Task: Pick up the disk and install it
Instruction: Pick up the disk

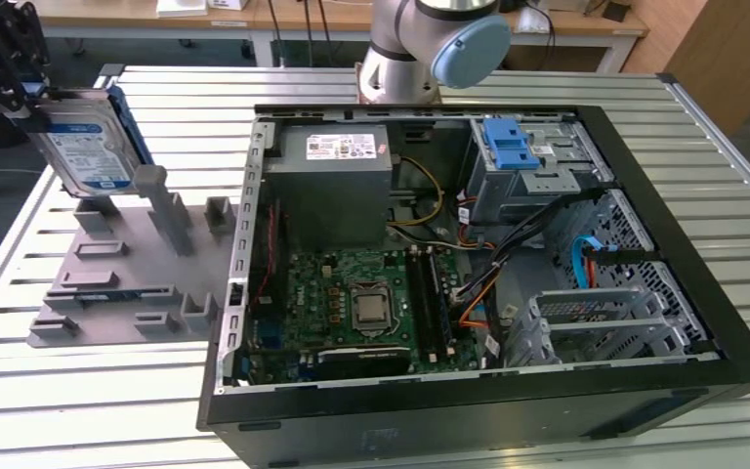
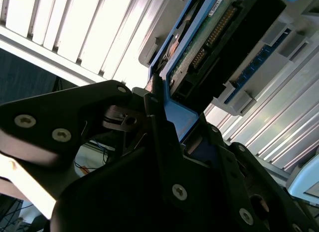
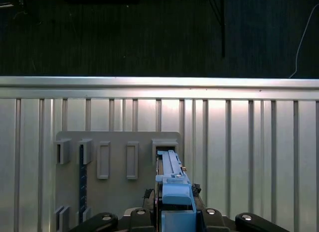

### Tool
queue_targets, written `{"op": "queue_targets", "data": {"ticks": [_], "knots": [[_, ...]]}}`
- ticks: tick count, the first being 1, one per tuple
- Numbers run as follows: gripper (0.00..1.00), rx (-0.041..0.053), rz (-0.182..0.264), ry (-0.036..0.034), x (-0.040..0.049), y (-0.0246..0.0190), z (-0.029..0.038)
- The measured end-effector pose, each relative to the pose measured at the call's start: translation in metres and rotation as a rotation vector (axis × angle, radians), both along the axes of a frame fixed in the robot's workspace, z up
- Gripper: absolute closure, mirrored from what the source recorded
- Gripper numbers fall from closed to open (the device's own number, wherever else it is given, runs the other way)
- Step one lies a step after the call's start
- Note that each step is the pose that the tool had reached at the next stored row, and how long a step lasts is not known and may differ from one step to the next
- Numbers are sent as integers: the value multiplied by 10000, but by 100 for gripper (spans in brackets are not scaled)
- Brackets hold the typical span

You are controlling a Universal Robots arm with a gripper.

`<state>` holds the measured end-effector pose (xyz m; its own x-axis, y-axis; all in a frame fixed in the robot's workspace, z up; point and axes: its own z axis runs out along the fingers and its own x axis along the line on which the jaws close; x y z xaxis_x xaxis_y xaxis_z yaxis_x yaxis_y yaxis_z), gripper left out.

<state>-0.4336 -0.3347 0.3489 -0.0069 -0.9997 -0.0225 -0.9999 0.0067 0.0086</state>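
The slatted metal table (image 1: 75, 410) runs under the claw and well out past it towards the exterior view's right. The open black case (image 1: 479, 415) lies flat on it, well apart from the claw on that same side, with its inside facing up. The arm (image 1: 428, 44) stands at the table's far edge, behind the case.

Inside the case, the grey power supply (image 1: 329, 186) sits in the corner nearest the claw. The silver cage (image 1: 558, 176) with its blue latch lies beyond that, further from the claw.

Directly below the claw, the grey holder (image 1: 114, 264) rests on the table beside the case, with its upright posts and slots pointing up. In the first wrist view, one holder (image 3: 117, 197) slot lies just beyond the disk's far end.

The disk (image 1: 86, 151) hangs from the claw, standing on edge with its label towards the camera. It is clear of the holder and above it. The second wrist view shows the disk's (image 2: 209, 48) circuit-board side.

The claw (image 1: 30, 103) is closed on the disk, its black fingers (image 2: 154, 112) pinching the blue bracket at one end.
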Motion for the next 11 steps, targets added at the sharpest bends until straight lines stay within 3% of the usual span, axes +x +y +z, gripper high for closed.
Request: {"op": "queue_targets", "data": {"ticks": [11], "knots": [[64, 0, 0, 1, 0, 0, 28]]}}
